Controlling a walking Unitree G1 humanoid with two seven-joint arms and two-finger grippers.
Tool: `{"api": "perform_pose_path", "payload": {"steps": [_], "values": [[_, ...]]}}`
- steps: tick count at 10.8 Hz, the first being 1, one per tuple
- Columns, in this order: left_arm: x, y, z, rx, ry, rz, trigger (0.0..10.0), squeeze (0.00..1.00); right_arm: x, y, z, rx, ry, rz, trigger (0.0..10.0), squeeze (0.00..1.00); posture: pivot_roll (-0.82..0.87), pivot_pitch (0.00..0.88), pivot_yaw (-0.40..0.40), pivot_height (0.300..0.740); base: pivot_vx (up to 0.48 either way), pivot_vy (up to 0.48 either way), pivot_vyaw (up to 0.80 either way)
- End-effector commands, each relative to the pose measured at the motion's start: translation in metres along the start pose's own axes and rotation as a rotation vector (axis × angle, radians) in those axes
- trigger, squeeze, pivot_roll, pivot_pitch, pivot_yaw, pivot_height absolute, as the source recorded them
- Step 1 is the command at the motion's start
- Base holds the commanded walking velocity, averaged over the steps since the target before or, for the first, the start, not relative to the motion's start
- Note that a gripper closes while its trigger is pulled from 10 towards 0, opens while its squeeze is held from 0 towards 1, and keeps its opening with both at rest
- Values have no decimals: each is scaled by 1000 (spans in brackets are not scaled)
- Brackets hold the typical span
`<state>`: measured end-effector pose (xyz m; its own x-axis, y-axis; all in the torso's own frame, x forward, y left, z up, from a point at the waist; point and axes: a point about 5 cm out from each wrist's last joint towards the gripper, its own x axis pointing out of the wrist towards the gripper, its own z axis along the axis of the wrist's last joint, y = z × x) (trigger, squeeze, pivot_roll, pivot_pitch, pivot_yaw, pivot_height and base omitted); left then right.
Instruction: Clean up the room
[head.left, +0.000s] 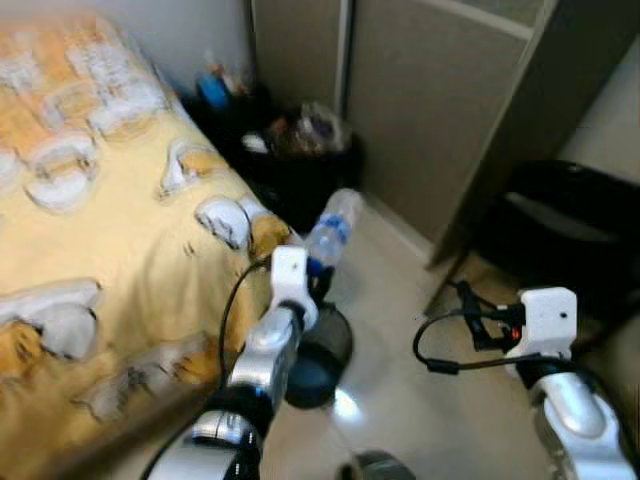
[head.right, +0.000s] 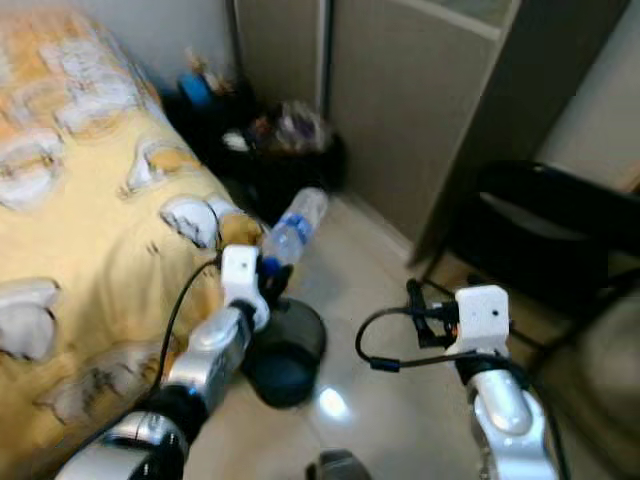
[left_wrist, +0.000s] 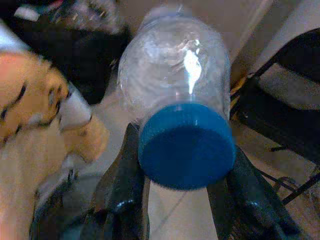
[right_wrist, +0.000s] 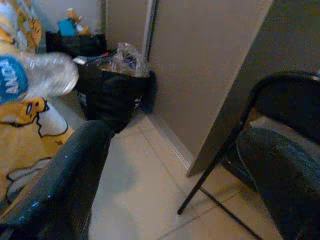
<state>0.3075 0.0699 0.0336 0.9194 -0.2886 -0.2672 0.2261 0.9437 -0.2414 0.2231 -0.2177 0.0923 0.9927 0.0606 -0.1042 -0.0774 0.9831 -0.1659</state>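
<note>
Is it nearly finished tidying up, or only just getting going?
Midway, it seems. The left pincer already grips a clear plastic bottle by its blue-capped end, held out beside the bed. Left to do: carry it to the full black rubbish bag ahead. The right pincer holds nothing.

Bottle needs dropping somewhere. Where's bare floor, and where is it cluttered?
Free: floor between bed and chair, along the cabinet. Crowded: the corner with the full bin, and the dark round thing under the left gripper holding the bottle.
</note>
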Motion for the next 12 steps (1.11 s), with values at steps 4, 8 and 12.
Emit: {"api": "perform_pose_path", "payload": {"steps": [4, 8, 12], "values": [[-2, -5, 4, 36, -54, 10, 10000, 0, 4, 7, 6, -1, 11, 53, 10000, 0, -362, 113, -59, 740, 0, 0, 178], [4, -28, 13, 80, -83, -96, 10000, 0, 0, 7, 6, 6, 14, 44, 10000, 0, -389, 105, -34, 740, 127, -308, 705], [6, -39, 32, 140, -164, -140, 10000, 0, -8, 0, 4, 21, 21, -15, 10000, 0, -397, 103, -31, 740, 0, 0, 0]]}}
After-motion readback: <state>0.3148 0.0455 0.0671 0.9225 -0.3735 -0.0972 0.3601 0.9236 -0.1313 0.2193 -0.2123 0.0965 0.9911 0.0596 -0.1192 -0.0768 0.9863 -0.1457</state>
